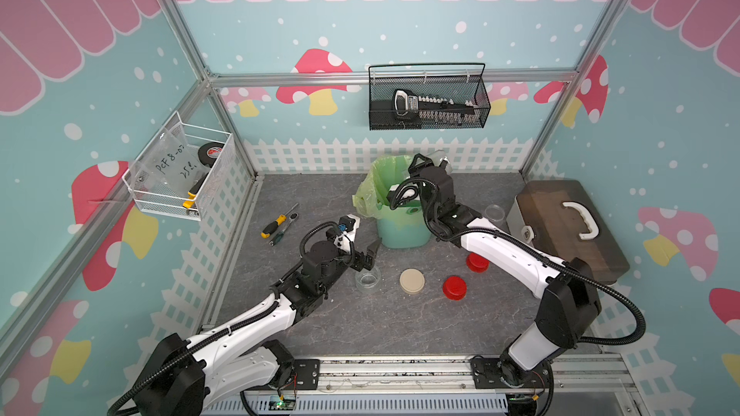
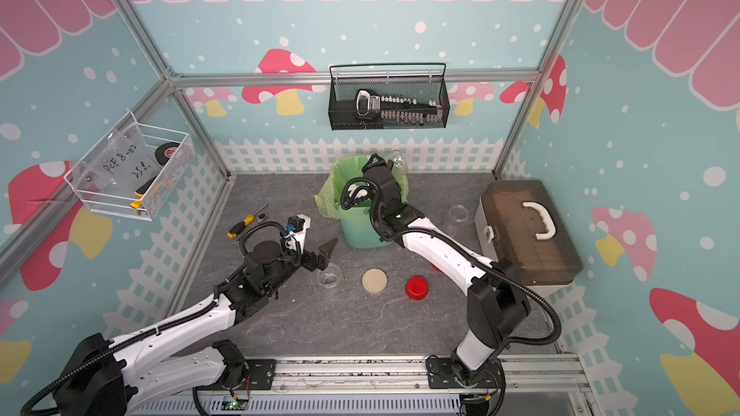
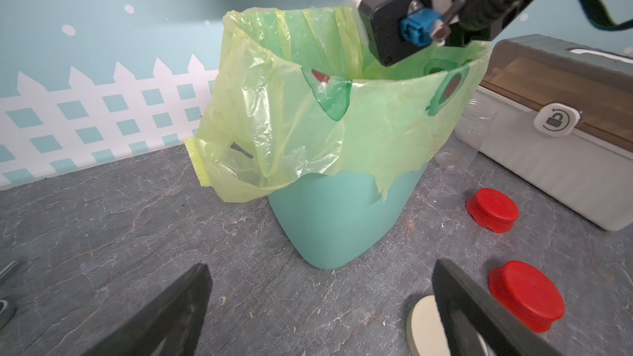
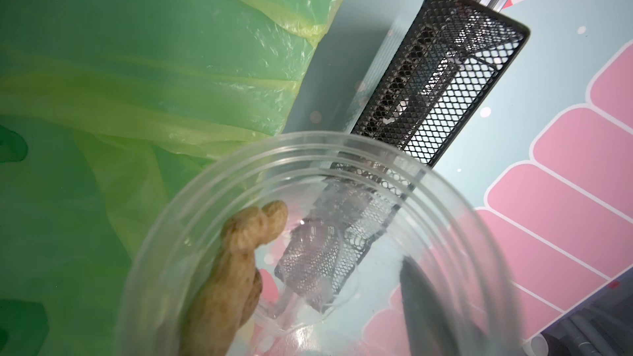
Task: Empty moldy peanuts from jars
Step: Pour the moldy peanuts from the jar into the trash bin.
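Peanuts: a small clump of tan peanuts point(image 4: 239, 258) in their shells lies against the inner wall of the held jar. At least two show; the full count cannot be told.
Held jar: one clear, lidless held jar point(image 4: 342, 241) is tipped up off the tabletop at the back rim of the bin, next to the green bag.
Right gripper: the right gripper point(image 1: 430, 164) is clamped on the held jar. One dark finger point(image 4: 421, 296) shows through the clear wall.
Other jars: two, both upright, open and apparently empty. The second jar point(image 1: 368, 280) stands near the middle of the tabletop. The third jar point(image 1: 494, 212) stands toward the right edge, just beside the box.
Left gripper: the left gripper point(image 1: 369, 256) hangs over the second jar with its jaws spread wide, grasping nothing.
Lids: three, all lying on the tabletop to the right of the second jar. They are the beige lid point(image 1: 412, 281), the first red lid point(image 1: 454, 287) and the second red lid point(image 1: 476, 262). The second red lid is partly under the right arm.
Bin: one teal bin point(image 1: 400, 234) stands mid-tabletop toward the back edge, lined with the green bag point(image 1: 372, 190).
Box: one brown-topped box point(image 1: 568, 226) with a white handle sits along the right edge.
Hand tools: two hand tools point(image 1: 276, 224) lie toward the back left corner.
Tabletop: grey, stone-patterned tabletop point(image 1: 360, 326).
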`<state>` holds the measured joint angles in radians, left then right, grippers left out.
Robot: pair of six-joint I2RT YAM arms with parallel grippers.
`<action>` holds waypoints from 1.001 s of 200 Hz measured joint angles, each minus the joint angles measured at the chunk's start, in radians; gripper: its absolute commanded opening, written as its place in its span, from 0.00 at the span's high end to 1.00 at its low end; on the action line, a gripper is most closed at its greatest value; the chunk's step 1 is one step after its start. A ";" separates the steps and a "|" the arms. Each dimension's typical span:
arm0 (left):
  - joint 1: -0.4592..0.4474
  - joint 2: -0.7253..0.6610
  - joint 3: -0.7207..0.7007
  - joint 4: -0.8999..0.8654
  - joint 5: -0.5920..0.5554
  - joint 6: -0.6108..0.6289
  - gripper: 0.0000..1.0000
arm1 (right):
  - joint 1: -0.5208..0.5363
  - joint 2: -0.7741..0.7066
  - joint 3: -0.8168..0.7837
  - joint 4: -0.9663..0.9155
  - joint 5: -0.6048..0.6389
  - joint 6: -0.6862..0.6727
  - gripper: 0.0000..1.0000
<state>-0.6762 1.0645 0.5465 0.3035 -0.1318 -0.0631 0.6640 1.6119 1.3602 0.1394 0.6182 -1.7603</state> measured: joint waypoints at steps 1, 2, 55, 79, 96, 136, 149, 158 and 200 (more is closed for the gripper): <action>0.000 0.000 0.000 0.000 0.000 0.000 0.01 | 0.000 0.000 0.000 0.000 0.000 -0.001 0.67; 0.000 0.000 0.000 0.000 0.000 0.000 0.01 | 0.001 -0.002 0.000 0.000 -0.001 -0.002 0.67; 0.000 0.002 0.000 0.000 0.000 0.000 0.01 | 0.010 0.021 0.010 0.021 -0.014 -0.005 0.67; 0.000 0.002 0.000 0.000 0.000 0.000 0.01 | 0.011 0.026 0.010 0.016 -0.013 0.008 0.67; 0.000 0.002 0.000 0.000 0.000 0.000 0.01 | 0.010 0.020 0.010 0.018 -0.013 0.027 0.67; 0.000 0.002 0.000 0.000 0.000 0.000 0.01 | 0.001 0.016 0.014 0.003 -0.014 0.090 0.67; 0.000 0.002 0.000 0.000 0.000 0.000 0.01 | -0.005 0.016 0.028 -0.024 -0.018 0.126 0.67; 0.000 0.002 0.000 0.000 0.000 0.000 0.01 | -0.010 0.016 0.039 -0.043 -0.025 0.151 0.67; 0.000 0.002 0.000 0.000 0.000 0.000 0.01 | -0.028 0.015 0.058 -0.085 -0.032 0.219 0.67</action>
<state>-0.6762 1.0660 0.5468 0.3035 -0.1318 -0.0631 0.6357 1.6272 1.4181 0.0547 0.5861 -1.5414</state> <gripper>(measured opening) 0.992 0.702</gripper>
